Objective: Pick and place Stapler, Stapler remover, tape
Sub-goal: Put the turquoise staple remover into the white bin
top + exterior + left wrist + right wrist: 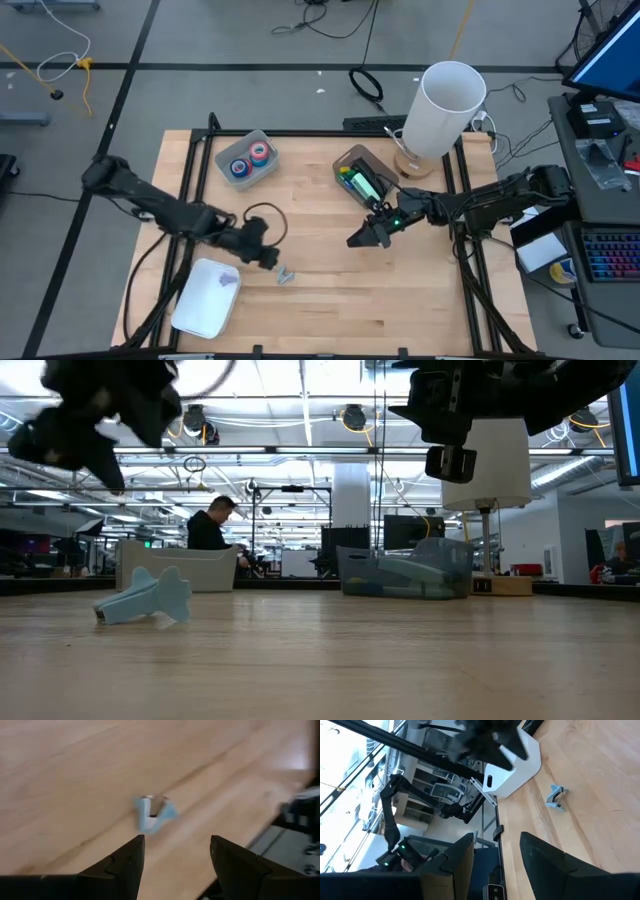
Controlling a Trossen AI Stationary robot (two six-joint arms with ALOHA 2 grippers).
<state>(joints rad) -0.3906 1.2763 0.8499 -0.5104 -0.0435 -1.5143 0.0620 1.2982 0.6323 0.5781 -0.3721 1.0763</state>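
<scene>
With its fingers apart and empty, the left gripper [268, 256] risks nudging the small, light stapler remover [285, 274] aside before closing, while the right gripper [365, 237] hangs open and empty

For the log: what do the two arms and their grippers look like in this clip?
Both arms are black and jointed, with black cables running along them. The left arm trails a looping black cable near its wrist. The right arm shows a small green light near its wrist. The left gripper and the right gripper each have two dark, wedge-shaped fingers with flat inner faces.
</scene>
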